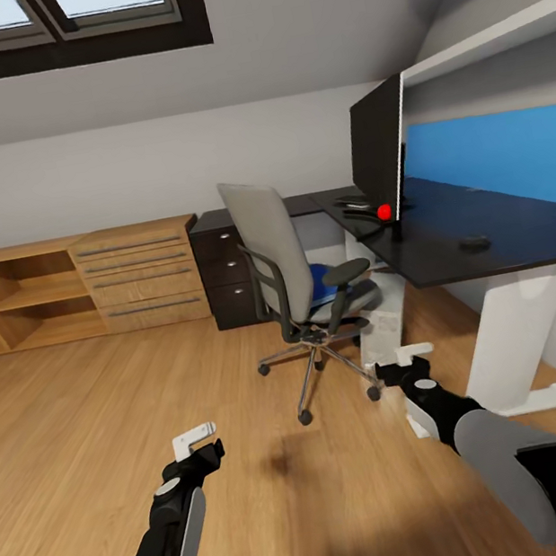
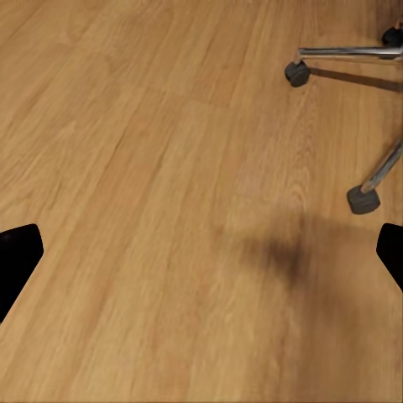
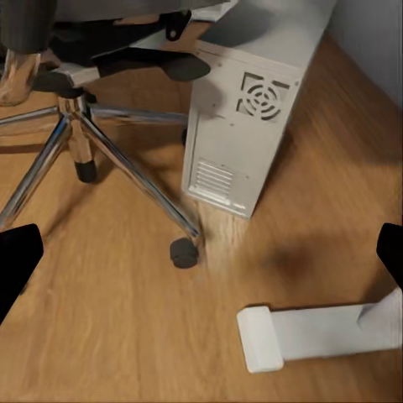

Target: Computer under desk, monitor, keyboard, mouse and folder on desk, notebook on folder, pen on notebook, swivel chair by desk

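Head view looks over a bedroom with a light wooden floor (image 1: 154, 400). On the right side stands the desk (image 1: 490, 240), with a glossy black top, a white leg (image 1: 512, 337) and a dark drawer unit (image 1: 226, 269) at its far end. On this desk the monitor (image 1: 379, 151) stands upright, turned edge-on to the camera, with a red dot at its lower corner. A small dark mouse (image 1: 474, 241) lies on the desk top, nearer to the camera than the monitor and well apart from it. Something dark and flat lies just behind the monitor base; I cannot tell if it is the keyboard.

The swivel chair (image 1: 304, 296) stands on the floor just beside the desk, its grey back toward the camera. On its seat a bright blue thing shows, the folder (image 1: 320, 281). The white computer (image 1: 384, 319) stands on the floor under the desk, right behind the chair; in the right wrist view its vented back (image 3: 243, 126) is near one castor of the chrome base (image 3: 75, 138).

Against the far wall is a low light-wood cabinet (image 1: 79, 286) with bar handles.

The left gripper (image 1: 197, 438) hangs over the bare floor, fingers spread apart and holding nothing. The right gripper (image 1: 407, 363) is low, near the desk's white foot (image 3: 311, 332), also spread and holding nothing.
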`<state>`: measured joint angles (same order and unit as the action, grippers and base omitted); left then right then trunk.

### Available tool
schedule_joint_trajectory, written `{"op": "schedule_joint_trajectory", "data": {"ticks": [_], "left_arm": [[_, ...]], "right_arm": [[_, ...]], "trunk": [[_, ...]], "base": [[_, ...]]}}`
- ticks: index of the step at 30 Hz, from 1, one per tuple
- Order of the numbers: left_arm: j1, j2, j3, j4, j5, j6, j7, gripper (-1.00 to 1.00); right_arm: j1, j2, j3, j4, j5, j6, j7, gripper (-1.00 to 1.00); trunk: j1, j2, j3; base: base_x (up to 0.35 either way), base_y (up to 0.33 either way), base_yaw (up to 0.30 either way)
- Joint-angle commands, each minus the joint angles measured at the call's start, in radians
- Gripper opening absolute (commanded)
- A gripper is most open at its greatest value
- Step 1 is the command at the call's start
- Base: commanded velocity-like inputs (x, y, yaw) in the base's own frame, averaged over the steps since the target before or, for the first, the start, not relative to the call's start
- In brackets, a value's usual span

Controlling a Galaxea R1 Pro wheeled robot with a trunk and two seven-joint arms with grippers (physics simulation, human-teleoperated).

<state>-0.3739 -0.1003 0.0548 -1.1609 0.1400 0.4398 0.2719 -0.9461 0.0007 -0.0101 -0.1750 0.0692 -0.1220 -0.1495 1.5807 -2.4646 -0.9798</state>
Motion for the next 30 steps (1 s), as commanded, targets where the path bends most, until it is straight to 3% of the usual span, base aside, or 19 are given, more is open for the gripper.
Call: {"op": "schedule_joint_trajectory", "data": {"ticks": [1, 7, 21, 30], "left_arm": [[0.000, -0.001, 0.001, 0.000, 0.010, 0.003, 0.006, 1.00], [0.000, -0.001, 0.000, 0.001, 0.010, 0.000, 0.006, 1.00], [0.066, -0.001, -0.002, -0.048, 0.012, -0.012, -0.003, 1.00], [0.070, 0.000, -0.004, -0.050, 0.012, -0.011, -0.003, 1.00]], "right_arm": [[-0.008, -0.012, -0.005, 0.017, 0.004, -0.024, -0.006, 1.00], [-0.012, -0.018, -0.009, 0.034, 0.002, -0.059, -0.007, 1.00], [-0.013, -0.019, -0.011, 0.037, -0.003, -0.130, -0.007, 1.00], [-0.013, -0.020, -0.011, 0.037, -0.003, -0.151, -0.007, 1.00]], "trunk": [[0.000, 0.000, -0.001], [0.000, 0.000, -0.001], [0.000, 0.000, -0.001], [0.000, 0.000, -0.001]], "base": [[0.265, 0.000, 0.000], [0.303, 0.000, 0.000], [0.305, 0.000, 0.000], [0.162, 0.000, 0.000]]}}
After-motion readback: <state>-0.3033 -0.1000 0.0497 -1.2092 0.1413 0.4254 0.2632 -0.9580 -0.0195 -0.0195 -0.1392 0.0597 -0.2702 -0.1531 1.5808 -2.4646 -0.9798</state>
